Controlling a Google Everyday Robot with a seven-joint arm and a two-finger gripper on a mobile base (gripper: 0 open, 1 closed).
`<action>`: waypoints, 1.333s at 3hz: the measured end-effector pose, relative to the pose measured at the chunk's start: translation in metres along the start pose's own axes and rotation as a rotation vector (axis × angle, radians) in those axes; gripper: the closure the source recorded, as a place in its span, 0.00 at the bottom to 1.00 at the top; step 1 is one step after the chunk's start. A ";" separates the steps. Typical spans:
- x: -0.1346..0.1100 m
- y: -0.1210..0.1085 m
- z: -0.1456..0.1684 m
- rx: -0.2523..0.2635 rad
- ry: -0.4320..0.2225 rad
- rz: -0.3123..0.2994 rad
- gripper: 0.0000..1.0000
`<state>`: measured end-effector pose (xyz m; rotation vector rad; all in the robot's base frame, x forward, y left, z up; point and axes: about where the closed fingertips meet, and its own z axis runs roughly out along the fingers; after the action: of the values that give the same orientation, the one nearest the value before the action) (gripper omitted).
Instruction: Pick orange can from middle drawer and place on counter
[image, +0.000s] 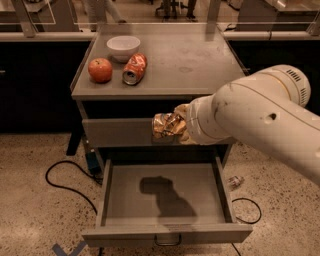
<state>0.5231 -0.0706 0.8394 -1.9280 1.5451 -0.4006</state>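
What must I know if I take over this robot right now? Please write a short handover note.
Gripper: shut on the orange can, held in the air above the open middle drawer, below the level of the counter.
Done: the can is out of the drawer.
Left: lift it, set it on a bare part of the counter, release.
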 end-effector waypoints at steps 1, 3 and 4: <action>0.011 -0.040 0.004 0.024 0.031 0.004 1.00; 0.017 -0.110 0.002 0.091 0.046 0.025 1.00; 0.027 -0.112 0.005 0.082 0.079 0.037 1.00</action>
<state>0.6189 -0.0822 0.9031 -1.8379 1.5869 -0.5219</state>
